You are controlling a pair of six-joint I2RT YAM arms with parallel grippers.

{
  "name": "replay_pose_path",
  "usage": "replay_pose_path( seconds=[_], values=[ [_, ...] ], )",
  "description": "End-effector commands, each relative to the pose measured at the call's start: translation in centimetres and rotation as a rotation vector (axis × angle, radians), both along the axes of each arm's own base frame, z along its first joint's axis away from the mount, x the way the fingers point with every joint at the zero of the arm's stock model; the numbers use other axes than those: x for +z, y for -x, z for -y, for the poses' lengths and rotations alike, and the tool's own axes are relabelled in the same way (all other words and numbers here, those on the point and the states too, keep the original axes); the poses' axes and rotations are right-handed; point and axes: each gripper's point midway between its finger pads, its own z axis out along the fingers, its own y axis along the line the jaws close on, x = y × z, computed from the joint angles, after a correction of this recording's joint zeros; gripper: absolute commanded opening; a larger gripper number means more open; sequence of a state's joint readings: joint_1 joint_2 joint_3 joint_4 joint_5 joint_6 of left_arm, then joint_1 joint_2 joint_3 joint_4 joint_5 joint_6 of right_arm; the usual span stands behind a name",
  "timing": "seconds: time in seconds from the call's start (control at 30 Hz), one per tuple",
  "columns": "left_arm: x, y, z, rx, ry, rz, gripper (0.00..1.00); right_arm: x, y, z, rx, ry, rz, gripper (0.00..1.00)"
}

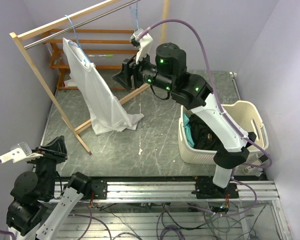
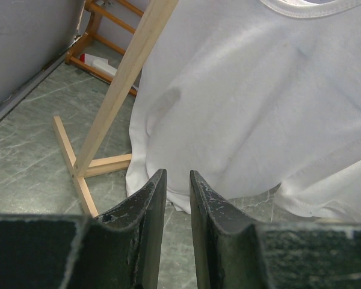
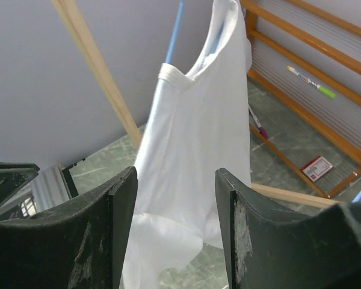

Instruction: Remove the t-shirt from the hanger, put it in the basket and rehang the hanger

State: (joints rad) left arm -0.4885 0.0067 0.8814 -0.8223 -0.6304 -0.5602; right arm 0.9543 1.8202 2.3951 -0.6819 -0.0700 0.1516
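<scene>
The white t-shirt (image 1: 97,95) is hanging on a blue hanger (image 1: 71,31) from the wooden rack (image 1: 40,76), with its hem lying on the table (image 1: 155,135). The right gripper (image 3: 174,180) is hovering near the shirt with its jaws spread, holding nothing. The left gripper (image 2: 175,180) is sitting low, its jaws only slightly apart and empty.

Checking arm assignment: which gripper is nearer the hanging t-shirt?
Right. The right gripper hovers close beside the t-shirt, at its upper half; the left gripper sits low, well short of the hem.
</scene>
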Motion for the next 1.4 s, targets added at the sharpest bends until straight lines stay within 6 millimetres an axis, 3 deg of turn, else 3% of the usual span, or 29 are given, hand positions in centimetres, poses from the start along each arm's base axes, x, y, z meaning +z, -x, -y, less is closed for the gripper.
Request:
replay_pose_path(
  seconds=[0.0,0.23,0.53,0.73,0.9,1.1,1.17,1.2,1.23,1.37],
  values=[
    [-0.2,-0.1,-0.3,0.02,0.01,-0.01,0.33,2.8,0.1,-1.2,-0.057,-0.069,0.111,0.54],
    [-0.2,0.0,-0.4,0.023,0.014,-0.005,0.33,1.6,1.2,-3.9,-0.042,-0.045,0.125,0.55],
    [-0.2,0.1,-0.5,0.025,0.015,-0.005,0.33,-1.9,-0.2,-5.8,-0.081,0.024,0.101,0.54],
    [-0.1,0.1,-0.5,0.025,0.016,-0.004,0.33,-3.2,-2.0,-5.5,-0.171,0.06,0.108,0.47],
    [-0.2,0.1,-0.5,0.027,0.015,-0.005,0.33,-3.3,-2.8,-4.6,-0.237,0.061,0.122,0.35],
    [-0.2,0.0,-0.6,0.031,0.015,-0.011,0.47,-3.3,-3.4,-4.4,-0.247,0.059,0.118,0.36],
    [-0.2,-0.1,-0.5,0.032,0.013,-0.017,0.47,-3.5,-3.7,-4.3,-0.253,0.058,0.113,0.22],
    [-0.3,-0.1,-0.5,0.029,0.012,-0.017,0.47,-3.5,-3.9,-4.2,-0.264,0.053,0.109,0.08],
    [-0.3,-0.1,-0.4,0.029,0.011,-0.018,0.46,-3.4,-4.0,-3.9,-0.279,0.045,0.107,0.0],
    [-0.3,0.0,-0.6,0.032,0.015,-0.014,0.45,-2.2,-3.9,-3.3,-0.287,-0.013,0.132,0.0]
  ],
)
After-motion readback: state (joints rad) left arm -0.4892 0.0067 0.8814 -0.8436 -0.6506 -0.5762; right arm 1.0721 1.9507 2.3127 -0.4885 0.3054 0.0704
